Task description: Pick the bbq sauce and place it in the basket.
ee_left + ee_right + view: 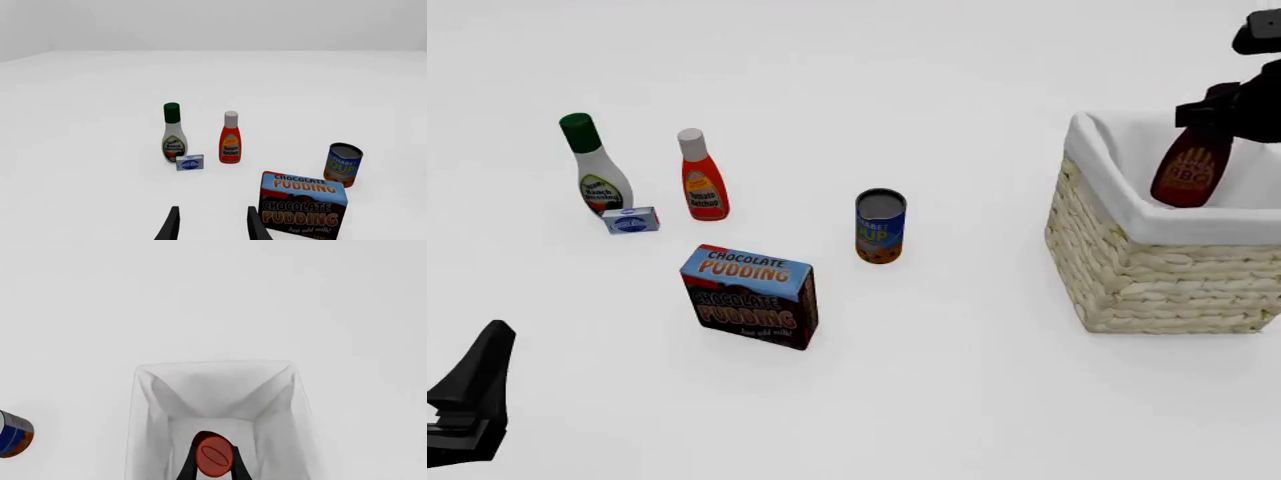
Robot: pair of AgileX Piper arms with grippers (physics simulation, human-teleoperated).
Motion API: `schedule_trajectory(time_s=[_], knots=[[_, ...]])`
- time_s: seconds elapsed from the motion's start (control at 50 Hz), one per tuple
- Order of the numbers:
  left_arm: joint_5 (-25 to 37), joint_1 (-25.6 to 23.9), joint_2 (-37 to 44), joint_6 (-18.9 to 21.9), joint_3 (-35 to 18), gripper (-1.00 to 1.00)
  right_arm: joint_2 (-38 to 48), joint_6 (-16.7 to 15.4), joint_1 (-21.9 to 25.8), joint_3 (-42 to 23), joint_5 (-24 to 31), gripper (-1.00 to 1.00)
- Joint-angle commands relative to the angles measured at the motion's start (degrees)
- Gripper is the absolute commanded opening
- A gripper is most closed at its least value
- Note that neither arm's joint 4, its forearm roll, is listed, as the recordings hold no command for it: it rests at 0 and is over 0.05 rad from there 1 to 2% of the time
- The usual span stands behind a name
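Nearest us in the front view, our left claw idles low over the counter, well apart from everything; its wrist view shows the two fingers spread with nothing between them. Beyond it stands the pudding box, then the soup can, and farther back the ketchup, the ranch bottle and a small blue packet just beside the ranch. None of these concerns us.

To the right, the basket sits on the counter, and our right claw hangs over it, clamped on the sauce near its neck. That bottle hangs tilted, cap up, with its lower end dipping inside the white lining. From the right wrist view we look down on the red cap between the fingers, the basket's cloth hollow behind it.

We judge the pick and the carry done. What remains is to lower a little, let go, and draw the arm clear. Whether the bottle already touches the basket floor, we cannot tell.
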Motion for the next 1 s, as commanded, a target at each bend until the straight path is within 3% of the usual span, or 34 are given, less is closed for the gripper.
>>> schedule_trajectory(time_s=[0.02,1.0], knots=[[0.0,0.0,0.0,0.0,0.0,1.00,1.8,0.5,-0.1,0.4,-1.9,-1.00],[0.0,0.0,0.0,0.0,0.0,1.00,7.8,0.5,-1.5,1.1,-5.6,-1.00]])
